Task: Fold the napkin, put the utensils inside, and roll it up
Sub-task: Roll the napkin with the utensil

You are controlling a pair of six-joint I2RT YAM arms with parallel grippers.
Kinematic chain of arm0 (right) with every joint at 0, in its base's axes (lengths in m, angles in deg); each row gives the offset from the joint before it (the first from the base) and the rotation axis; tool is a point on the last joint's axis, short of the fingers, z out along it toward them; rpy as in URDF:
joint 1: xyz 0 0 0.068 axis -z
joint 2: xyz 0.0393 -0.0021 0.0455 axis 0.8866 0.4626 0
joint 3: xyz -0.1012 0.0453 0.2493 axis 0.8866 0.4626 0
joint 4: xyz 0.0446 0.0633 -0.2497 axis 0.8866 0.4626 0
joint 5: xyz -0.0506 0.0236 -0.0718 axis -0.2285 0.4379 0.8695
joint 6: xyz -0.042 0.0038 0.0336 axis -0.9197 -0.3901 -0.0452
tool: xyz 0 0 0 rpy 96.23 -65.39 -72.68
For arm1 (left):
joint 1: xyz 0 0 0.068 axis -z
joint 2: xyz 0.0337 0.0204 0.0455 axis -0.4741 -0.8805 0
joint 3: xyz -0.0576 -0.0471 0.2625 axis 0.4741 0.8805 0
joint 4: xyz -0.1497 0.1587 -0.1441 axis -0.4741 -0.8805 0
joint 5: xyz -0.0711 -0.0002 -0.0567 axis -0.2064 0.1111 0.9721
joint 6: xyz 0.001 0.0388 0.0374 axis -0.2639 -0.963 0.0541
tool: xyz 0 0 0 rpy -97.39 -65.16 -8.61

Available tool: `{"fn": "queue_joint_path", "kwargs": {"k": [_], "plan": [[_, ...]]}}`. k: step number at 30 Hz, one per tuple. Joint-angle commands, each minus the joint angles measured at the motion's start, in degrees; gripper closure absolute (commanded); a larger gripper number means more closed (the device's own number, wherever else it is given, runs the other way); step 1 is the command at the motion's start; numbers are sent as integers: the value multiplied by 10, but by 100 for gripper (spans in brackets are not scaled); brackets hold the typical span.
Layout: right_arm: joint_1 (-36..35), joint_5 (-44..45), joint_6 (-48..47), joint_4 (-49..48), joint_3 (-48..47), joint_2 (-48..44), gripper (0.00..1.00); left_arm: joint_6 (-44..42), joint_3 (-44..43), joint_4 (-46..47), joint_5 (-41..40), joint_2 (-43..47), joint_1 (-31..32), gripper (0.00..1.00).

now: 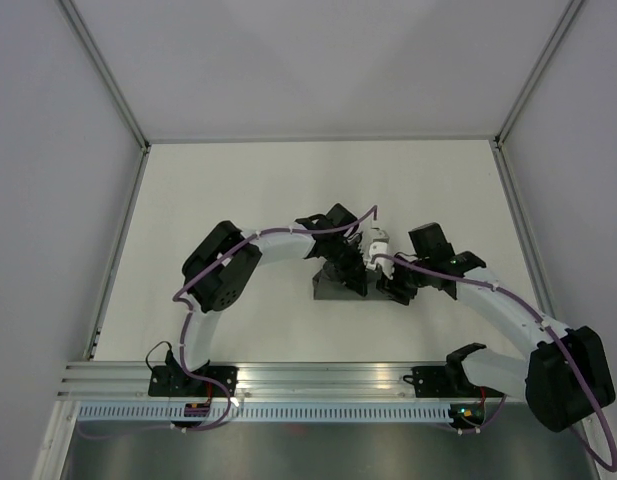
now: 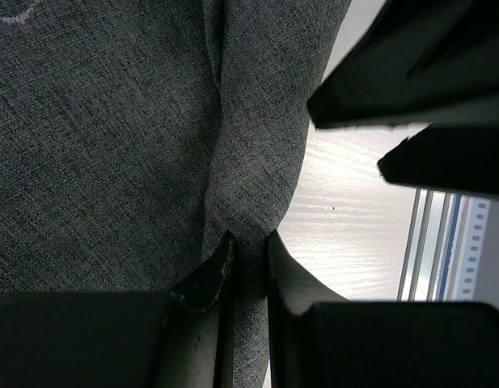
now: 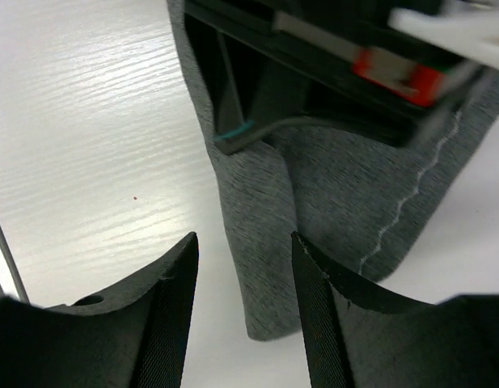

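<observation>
**Item: napkin under two grippers, mid-worktop**

- Napkin (image 1: 333, 285) — one, dark grey, with a pale stitched line near its edge. It lies on the white worktop (image 3: 87, 121) at the centre, where both arms meet, and is gathered into a narrow folded strip.
- Left gripper (image 2: 247, 242) — one, pinched together on a raised fold of the cloth. We take this arm to be the one holding the napkin.
- Right gripper (image 3: 243, 240) — one, fingers apart with nothing between them. It hovers at the napkin's right side. In its own view the strip's near rounded end lies just ahead, in line with the gap, and the strip's long axis runs straight away towards the left gripper.
- Utensils — none counted in any view, so we cannot place them.

Our judgement is that the coming move turns on that near end of the strip, and the right arm is nearer to it.
</observation>
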Motion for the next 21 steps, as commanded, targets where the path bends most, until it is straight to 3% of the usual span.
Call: {"fn": "queue_joint_path", "kwargs": {"k": [1, 10, 17, 21], "plan": [[-49, 73, 13, -74, 24, -6, 44, 31, 5, -65, -9, -43, -7, 98], [-136, 179, 16, -175, 67, 37, 42, 37, -3, -65, -18, -61, -15, 98], [-160, 196, 23, -203, 68, 73, 42, 42, -13, -67, -19, -70, -18, 98], [-162, 194, 25, -206, 64, 94, 47, 48, -24, -76, -16, -81, -23, 98]]}}
